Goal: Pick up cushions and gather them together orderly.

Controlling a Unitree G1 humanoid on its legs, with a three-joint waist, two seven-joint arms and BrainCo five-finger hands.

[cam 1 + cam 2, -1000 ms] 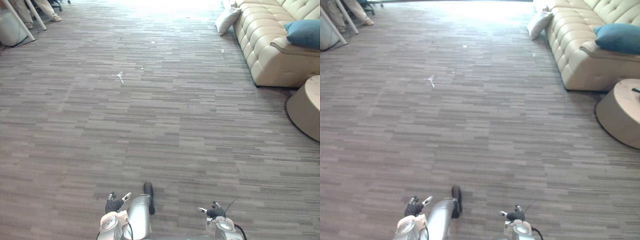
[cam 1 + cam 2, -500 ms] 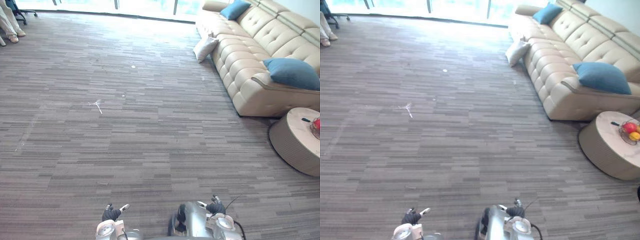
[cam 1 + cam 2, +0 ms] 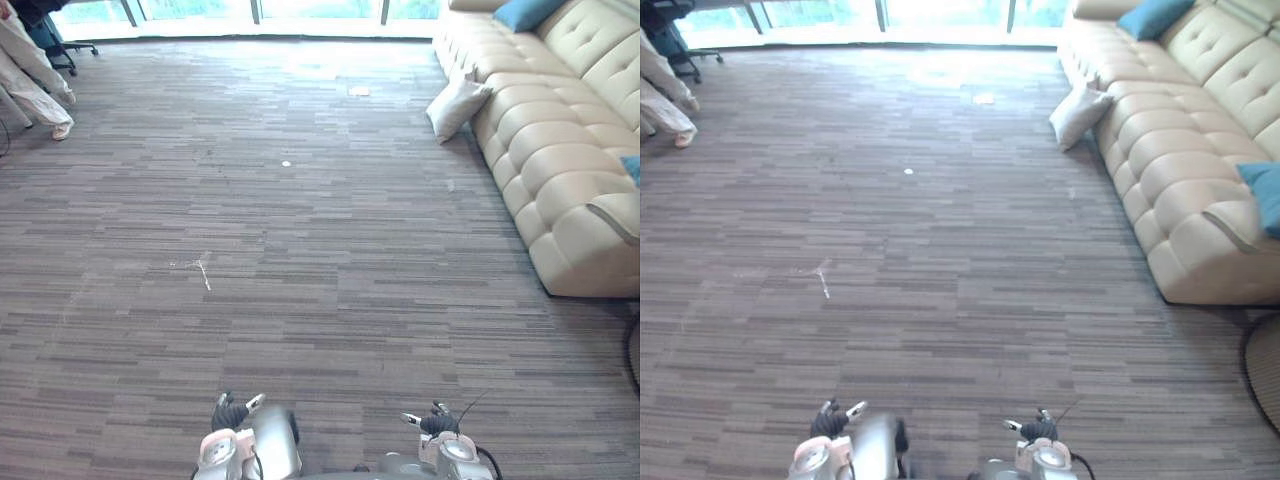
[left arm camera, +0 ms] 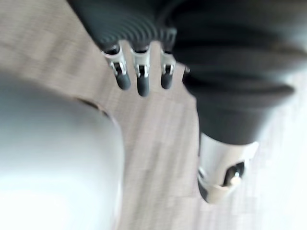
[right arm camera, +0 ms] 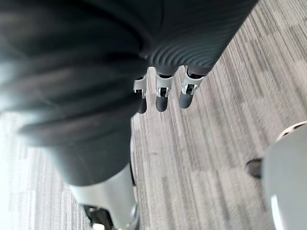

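A cream cushion lies on the grey carpet, leaning against the front of the beige sofa. On the sofa's far end rests a blue cushion, and a second blue cushion sits on its near end at the view's right edge. My left hand hangs over the carpet with relaxed fingers and nothing in it. My right hand hangs the same way, open and empty. Both hands are far from every cushion.
A person's legs and an office chair are at the far left by the windows. Small white scraps lie on the carpet. The dark rim of a round table shows at the lower right.
The camera has swung: the sofa now sits further right and closer, the round table has nearly left the view. Both hands still hang empty.
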